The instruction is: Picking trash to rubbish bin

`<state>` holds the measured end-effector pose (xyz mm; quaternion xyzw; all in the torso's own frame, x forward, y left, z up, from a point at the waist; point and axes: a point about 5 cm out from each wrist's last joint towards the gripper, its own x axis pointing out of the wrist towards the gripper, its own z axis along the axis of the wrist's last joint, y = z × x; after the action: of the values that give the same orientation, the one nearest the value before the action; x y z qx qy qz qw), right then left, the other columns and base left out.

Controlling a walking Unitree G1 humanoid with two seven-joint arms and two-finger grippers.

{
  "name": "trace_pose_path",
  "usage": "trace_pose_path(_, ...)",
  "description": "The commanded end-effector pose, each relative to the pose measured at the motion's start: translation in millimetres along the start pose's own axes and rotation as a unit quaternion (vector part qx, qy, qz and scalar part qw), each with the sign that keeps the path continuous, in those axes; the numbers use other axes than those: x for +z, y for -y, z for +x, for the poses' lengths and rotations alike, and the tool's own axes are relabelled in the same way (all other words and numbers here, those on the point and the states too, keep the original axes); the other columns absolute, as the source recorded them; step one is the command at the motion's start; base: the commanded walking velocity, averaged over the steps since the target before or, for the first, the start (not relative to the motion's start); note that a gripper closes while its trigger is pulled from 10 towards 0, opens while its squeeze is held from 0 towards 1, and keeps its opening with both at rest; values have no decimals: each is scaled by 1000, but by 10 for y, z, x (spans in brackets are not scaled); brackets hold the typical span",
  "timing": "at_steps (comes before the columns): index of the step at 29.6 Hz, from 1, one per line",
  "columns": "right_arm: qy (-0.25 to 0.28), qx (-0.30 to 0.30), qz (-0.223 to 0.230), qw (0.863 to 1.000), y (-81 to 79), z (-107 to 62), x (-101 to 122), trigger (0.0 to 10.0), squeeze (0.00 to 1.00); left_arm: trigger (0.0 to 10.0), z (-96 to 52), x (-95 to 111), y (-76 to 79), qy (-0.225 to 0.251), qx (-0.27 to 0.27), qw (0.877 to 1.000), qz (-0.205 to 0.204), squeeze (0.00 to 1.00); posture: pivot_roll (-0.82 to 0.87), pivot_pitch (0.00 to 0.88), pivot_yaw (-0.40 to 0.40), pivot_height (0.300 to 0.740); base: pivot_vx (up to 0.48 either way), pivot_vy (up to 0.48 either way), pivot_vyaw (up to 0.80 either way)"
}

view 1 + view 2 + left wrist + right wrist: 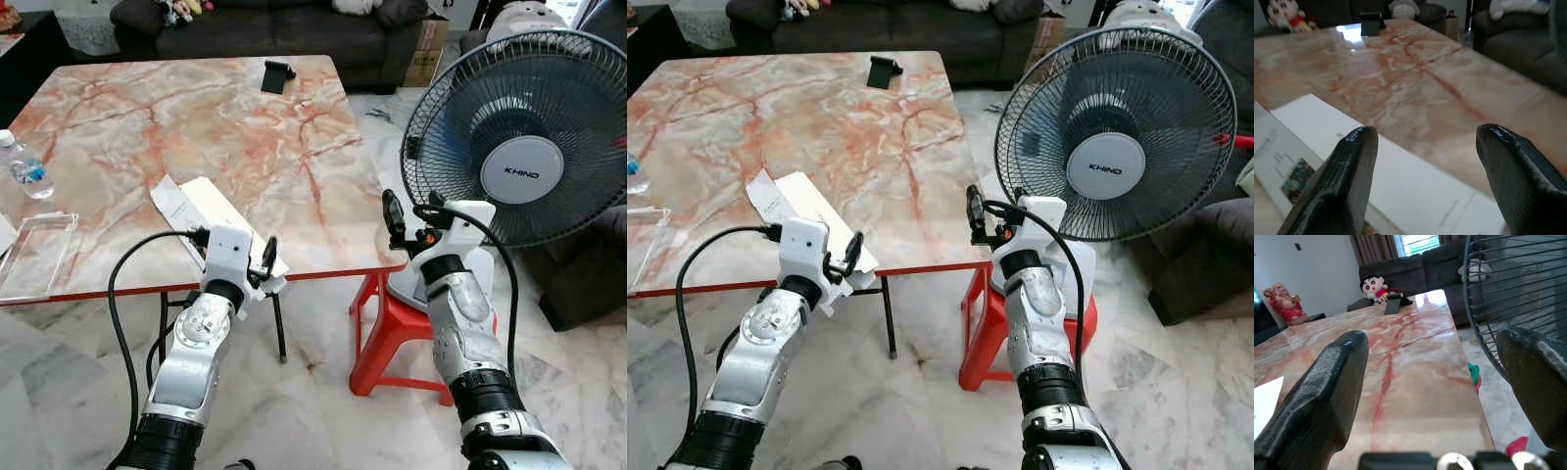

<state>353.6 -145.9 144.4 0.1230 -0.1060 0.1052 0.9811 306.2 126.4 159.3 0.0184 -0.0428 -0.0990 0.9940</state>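
A white cardboard carton (192,205) lies near the front edge of the marble table (245,117). My left gripper (265,263) is open at that edge, right at the carton's near end. In the left wrist view the carton (1327,142) lies just under and beyond the two spread fingers (1347,166). A small plastic bottle (26,167) stands at the table's left edge, and a clear plastic tray (35,249) lies in front of it. My right gripper (411,217) is open and empty by the table's front right corner, close to the fan.
A standing fan (524,147) rests on a red plastic stool (387,338) at the table's right. On the table's far side stands a black phone holder (277,75). A dark sofa (274,24) and a cardboard box (426,51) are behind. The floor is pale marble.
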Motion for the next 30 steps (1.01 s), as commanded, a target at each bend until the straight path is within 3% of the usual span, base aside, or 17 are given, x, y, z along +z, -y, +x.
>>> trace_pose_path(1,5,-1,0,1000,13,22,31,10000,0,10000,-73,71,-3,0,-7,1000,-27,0,21,103,-7,740,0,0,0)
trace_pose_path(6,4,-5,-1,1000,38,23,23,10000,0,10000,-281,104,-126,-13,23,999,-36,0,39,109,-8,740,0,0,0)
trace_pose_path(9,5,-4,1,1000,28,37,27,10000,0,10000,-485,92,-234,-37,32,996,-73,0,47,114,-10,740,0,0,0)
trace_pose_path(14,4,0,3,1000,18,58,29,10000,0,10000,-787,38,-464,-76,80,991,-79,0,65,123,-14,740,0,0,0)
trace_pose_path(20,3,4,4,1000,9,74,27,10000,0,10000,-1072,-56,-595,-122,110,984,-73,0,73,126,-17,740,0,0,0)
trace_pose_path(26,2,6,5,1000,-2,83,21,10000,0,10000,-1190,-263,-686,-175,134,972,-77,0,79,127,-21,740,0,0,0)
trace_pose_path(28,2,6,6,1000,-2,83,19,10000,0,10000,-1170,-433,-699,-195,147,963,-112,0,73,127,-21,740,0,0,0)
trace_pose_path(30,3,6,5,1000,-1,84,19,10000,0,10000,-1149,-472,-694,-197,147,961,-128,0,73,127,-21,740,0,0,0)
